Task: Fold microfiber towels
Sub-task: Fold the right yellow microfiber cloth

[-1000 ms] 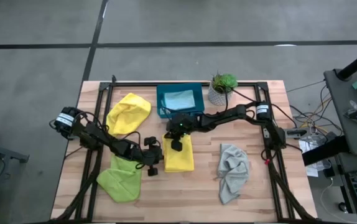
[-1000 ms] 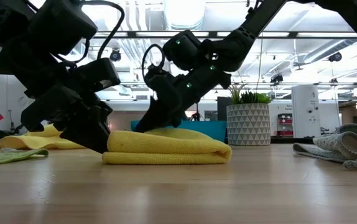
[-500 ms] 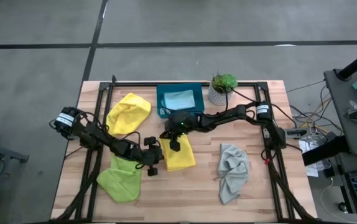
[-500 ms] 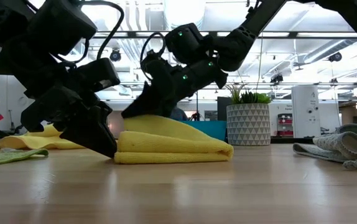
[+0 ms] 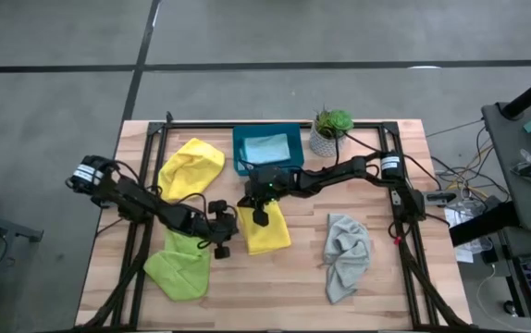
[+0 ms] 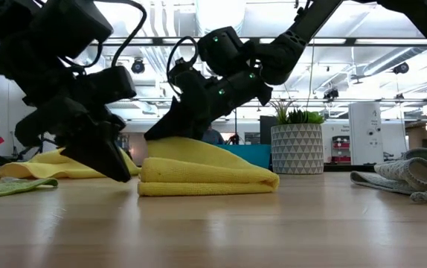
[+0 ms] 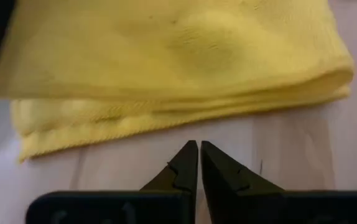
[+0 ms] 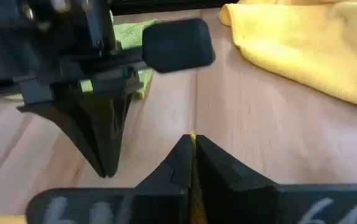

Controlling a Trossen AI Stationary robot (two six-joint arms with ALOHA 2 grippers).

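A folded yellow towel (image 5: pixel 267 231) lies on the table's middle, its bottom layers flat on the wood (image 6: pixel 206 179). My right gripper (image 5: pixel 260 217) is shut on it at its left end. My left gripper (image 7: pixel 199 149) is shut, pointing down just left of the towel's edge (image 6: pixel 120 173), and touches nothing. A second yellow towel (image 5: pixel 191 168) lies at the far left, a lime green one (image 5: pixel 180 265) at the near left, and a grey one (image 5: pixel 346 254) at the right. A light blue one sits in the teal tray (image 5: pixel 243 148). My right gripper pinches the folded yellow towel's upper layer (image 8: pixel 192 135) between its two fingers, at the towel's left end (image 6: pixel 160 140). The fingers slant down from the far right. That end is drawn up into a hump, while the rest of the towel lies on the table.
A potted plant (image 5: pixel 328 129) stands at the far edge, right of the teal tray. Bare wood lies along the near edge between the green and grey towels (image 5: pixel 275 287).
My right gripper has tipped up and raised the folded yellow towel's upper layer at its left end; the towel has slid a little toward the table's right. My left gripper, which was against that end, has drawn slightly up and away from it.
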